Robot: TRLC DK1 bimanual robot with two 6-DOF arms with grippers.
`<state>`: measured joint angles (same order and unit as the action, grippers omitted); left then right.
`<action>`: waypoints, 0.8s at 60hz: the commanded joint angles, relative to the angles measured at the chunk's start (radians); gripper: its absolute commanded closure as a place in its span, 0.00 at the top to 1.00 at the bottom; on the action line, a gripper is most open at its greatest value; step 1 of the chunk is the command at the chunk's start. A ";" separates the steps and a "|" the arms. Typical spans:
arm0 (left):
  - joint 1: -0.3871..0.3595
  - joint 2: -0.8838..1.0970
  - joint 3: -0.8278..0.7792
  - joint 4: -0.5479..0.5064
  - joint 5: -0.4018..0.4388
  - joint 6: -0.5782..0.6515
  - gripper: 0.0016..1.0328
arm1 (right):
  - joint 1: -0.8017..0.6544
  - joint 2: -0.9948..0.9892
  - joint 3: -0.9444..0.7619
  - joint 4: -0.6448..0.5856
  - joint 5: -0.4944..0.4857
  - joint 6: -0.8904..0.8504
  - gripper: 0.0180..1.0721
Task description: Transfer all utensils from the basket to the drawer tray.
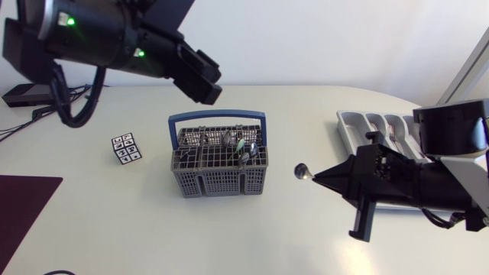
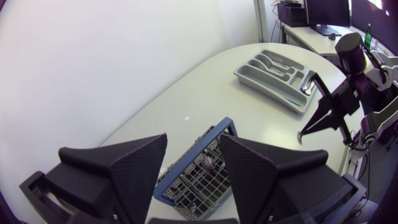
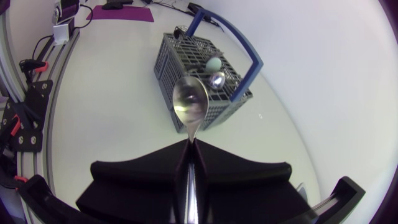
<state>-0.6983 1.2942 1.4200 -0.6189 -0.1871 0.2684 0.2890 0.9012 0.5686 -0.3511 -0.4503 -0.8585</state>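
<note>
Right tool clamps spoon; left tool parted, basket ahead.

A small cube with black and white patterns stands on the white desk. A dark purple mat lies flat, apart from the cube, at the edge of the desk.

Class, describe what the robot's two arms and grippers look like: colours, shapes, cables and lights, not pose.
The left arm is a bulky black housing with two green lights and looped black cables. The right arm has a silver-grey cylindrical link and black sections. The left gripper and right gripper are matte black, each with two broad wedge-shaped fingers.
</note>
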 commanded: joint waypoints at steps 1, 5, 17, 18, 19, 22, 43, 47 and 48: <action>0.039 -0.029 -0.072 -0.010 0.003 0.052 0.59 | -0.116 0.002 0.022 -0.049 -0.057 -0.136 0.05; 0.071 -0.049 -0.105 -0.010 0.003 0.071 0.59 | -0.223 0.030 0.025 -0.085 -0.110 -0.231 0.05; 0.112 -0.078 -0.201 -0.010 0.003 0.109 0.59 | -0.487 0.216 0.076 -0.149 -0.205 -0.475 0.05; 0.114 -0.078 -0.207 -0.012 0.003 0.111 0.59 | -0.511 0.239 0.083 -0.155 -0.211 -0.496 0.05; 0.115 -0.078 -0.211 -0.013 0.003 0.114 0.59 | -0.536 0.262 0.096 -0.167 -0.217 -0.525 0.05; 0.118 -0.082 -0.233 -0.013 0.003 0.124 0.59 | -0.607 0.331 0.129 -0.203 -0.226 -0.606 0.05; 0.134 -0.090 -0.316 -0.019 0.003 0.169 0.59 | -0.944 0.766 0.448 -0.371 -0.165 -0.996 0.06; 0.134 -0.090 -0.323 -0.019 0.003 0.169 0.59 | -0.984 0.829 0.498 -0.384 -0.128 -1.050 0.06; 0.134 -0.090 -0.325 -0.019 0.003 0.169 0.59 | -0.992 0.841 0.507 -0.385 -0.122 -1.062 0.06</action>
<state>-0.5720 1.2171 1.1213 -0.6350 -0.1875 0.4171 -0.6590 1.6642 1.0206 -0.7055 -0.5964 -1.8065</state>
